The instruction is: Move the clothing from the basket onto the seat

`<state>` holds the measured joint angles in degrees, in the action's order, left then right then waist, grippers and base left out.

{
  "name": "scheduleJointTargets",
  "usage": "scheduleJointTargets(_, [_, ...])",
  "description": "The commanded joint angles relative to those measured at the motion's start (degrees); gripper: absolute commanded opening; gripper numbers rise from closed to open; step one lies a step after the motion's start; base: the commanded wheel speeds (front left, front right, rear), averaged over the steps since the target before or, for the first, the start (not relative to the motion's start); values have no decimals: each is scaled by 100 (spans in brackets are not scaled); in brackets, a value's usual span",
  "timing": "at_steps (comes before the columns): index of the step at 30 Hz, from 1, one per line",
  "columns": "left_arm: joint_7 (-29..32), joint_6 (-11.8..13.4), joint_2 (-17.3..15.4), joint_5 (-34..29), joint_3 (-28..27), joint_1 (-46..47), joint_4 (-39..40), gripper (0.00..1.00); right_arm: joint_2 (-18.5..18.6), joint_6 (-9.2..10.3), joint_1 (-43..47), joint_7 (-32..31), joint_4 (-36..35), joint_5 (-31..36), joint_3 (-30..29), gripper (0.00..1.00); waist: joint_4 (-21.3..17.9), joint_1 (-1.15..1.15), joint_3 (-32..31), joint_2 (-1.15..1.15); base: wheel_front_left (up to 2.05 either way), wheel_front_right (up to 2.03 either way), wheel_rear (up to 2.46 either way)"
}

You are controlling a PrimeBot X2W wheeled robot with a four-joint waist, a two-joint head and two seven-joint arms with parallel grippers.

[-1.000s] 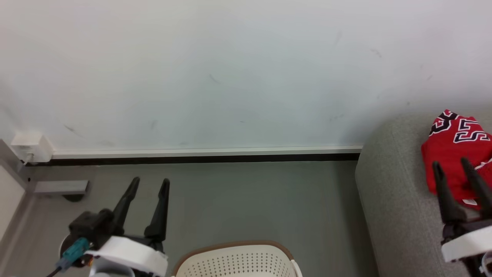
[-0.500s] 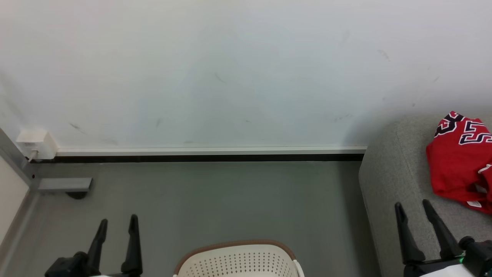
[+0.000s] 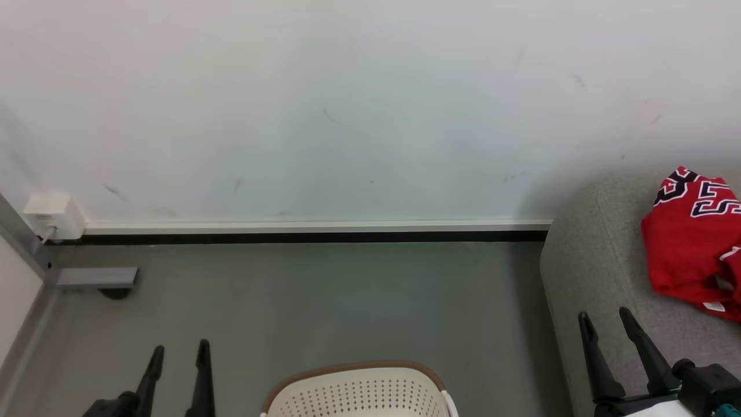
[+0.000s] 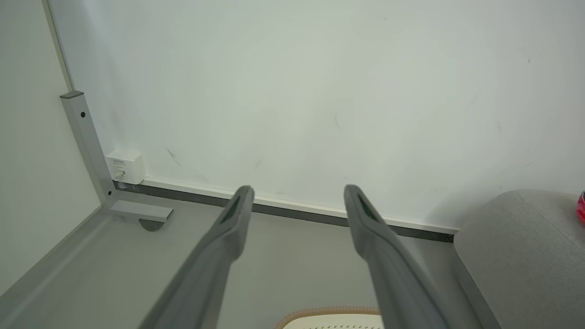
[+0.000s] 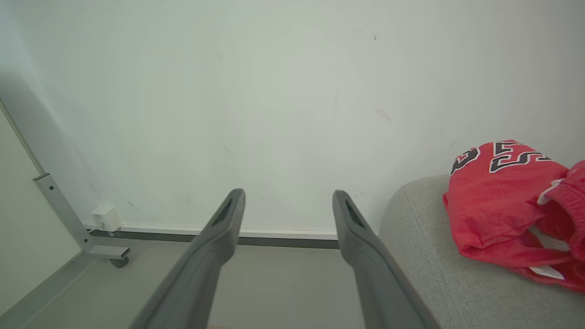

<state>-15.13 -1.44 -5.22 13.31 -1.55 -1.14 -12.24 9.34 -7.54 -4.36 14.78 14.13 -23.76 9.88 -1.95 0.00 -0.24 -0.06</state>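
The red clothing with black-and-white lettering lies crumpled on the light-grey seat at the right; it also appears as clothing on the seat in the right wrist view. The cream basket with a brown rim sits at the bottom centre; its inside is out of view. My left gripper stands open and empty at the lower left, beside the basket. My right gripper is open and empty over the seat's front edge, short of the clothing. Both gripper views, left gripper and right gripper, face the wall.
A white wall with a dark skirting strip runs across the back. A white socket box and a grey metal frame foot stand at the far left. Grey floor lies between basket and wall.
Both grippers have drawn back and down toward the bottom edge. My right gripper has pulled away from the clothing, which stays on the seat. The head view has shifted slightly.
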Motion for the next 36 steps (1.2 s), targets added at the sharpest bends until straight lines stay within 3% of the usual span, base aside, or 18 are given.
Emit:
scheduleJointTargets(1, [3,-31,25,-109,-42,24,2,100,22,12,-35,41,17,39,-25,100,-8,0,-2,0,0,0,0])
scheduleJointTargets(23, [3,-328,219,-446,-371,75,-115,100,77,11,-99,42,175,-39,65,100,-68,0,-79,0,0,0,0])
scheduleJointTargets(24, [0,-319,234,-376,-357,52,-98,0,23,0,-27,0,161,-18,72,0,-68,0,-80,0,0,0,0])
scheduleJointTargets(28, [5,-326,280,-374,-334,-42,-300,0,-55,-2,113,-16,332,-21,109,0,-70,0,-82,0,0,0,0])
scheduleJointTargets(36, [312,-356,274,498,-435,143,-380,0,-116,-1,53,-247,309,-771,-86,0,-53,0,-79,0,0,0,0])
